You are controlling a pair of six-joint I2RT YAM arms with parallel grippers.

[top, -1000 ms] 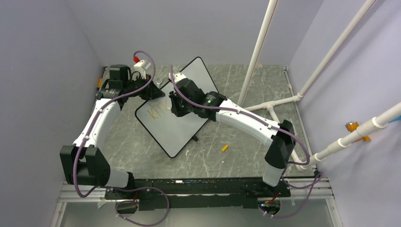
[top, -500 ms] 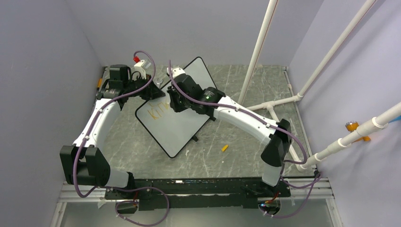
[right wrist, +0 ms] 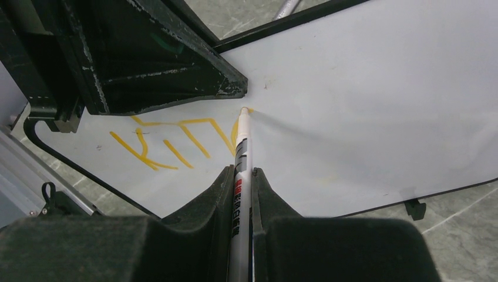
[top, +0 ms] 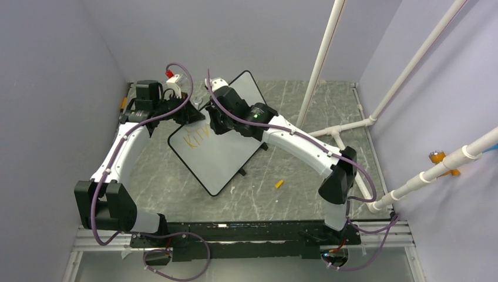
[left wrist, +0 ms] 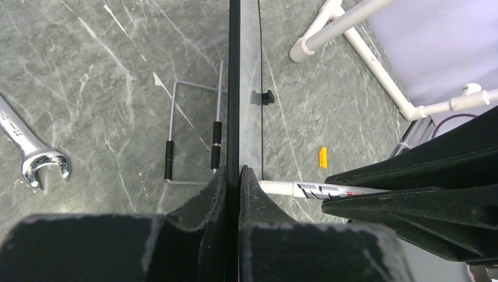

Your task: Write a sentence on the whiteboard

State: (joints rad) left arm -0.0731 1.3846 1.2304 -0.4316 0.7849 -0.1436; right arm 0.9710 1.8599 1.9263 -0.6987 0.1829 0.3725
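The whiteboard (top: pixel 226 155) stands tilted on the table, white with a thin black frame. My left gripper (top: pixel 189 113) is shut on its upper left edge; in the left wrist view the board's edge (left wrist: pixel 234 88) runs between the shut jaws (left wrist: pixel 234 176). My right gripper (right wrist: pixel 241 176) is shut on a white marker (right wrist: pixel 241 158), whose tip touches the board (right wrist: pixel 382 88). The sentence (right wrist: pixel 170 141) is a few orange-yellow letters left of the tip; they also show in the top view (top: pixel 194 140). The right gripper (top: pixel 216 126) hovers over the board's upper part.
A yellow marker cap (top: pixel 279 184) lies on the table right of the board, also in the left wrist view (left wrist: pixel 322 157). A wrench (left wrist: pixel 29 150) lies just behind the board. The board's wire stand (left wrist: pixel 191 141) is behind it. White pipes (top: pixel 352 126) stand at the right.
My right gripper with the marker has moved up a little and toward the back of the table. The left arm and the board have stayed still.
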